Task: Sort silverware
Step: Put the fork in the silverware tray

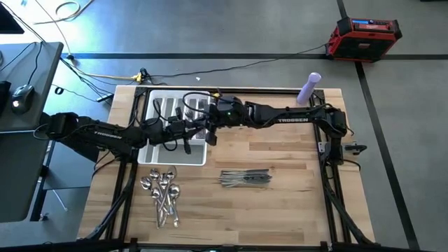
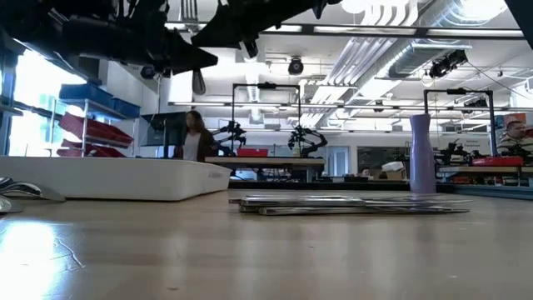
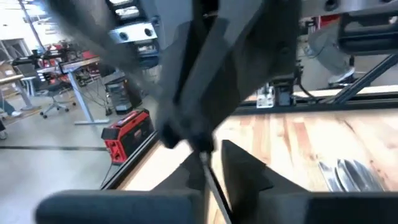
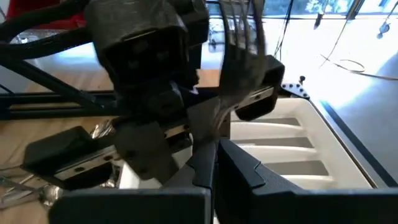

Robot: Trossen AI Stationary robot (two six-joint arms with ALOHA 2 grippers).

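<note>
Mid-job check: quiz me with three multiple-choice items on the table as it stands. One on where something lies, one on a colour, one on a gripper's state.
1. Where does the pile of spoons lie?
A. inside the tray
B. on the bare wood in front of the tray
C. beside the tall bottle

2. What colour is the tall bottle at the table's far right?
A. purple
B. green
C. orange

3. What is the right gripper doing?
A. open over the spoons
B. shut on nothing, parked off the table
C. shut on a fork above the tray

Answers:
1 B: the spoons sit on the wood, clear of the white tray.
2 A: the bottle is pale purple.
3 C: the right gripper pinches the fork by its handle, tines up.
</note>
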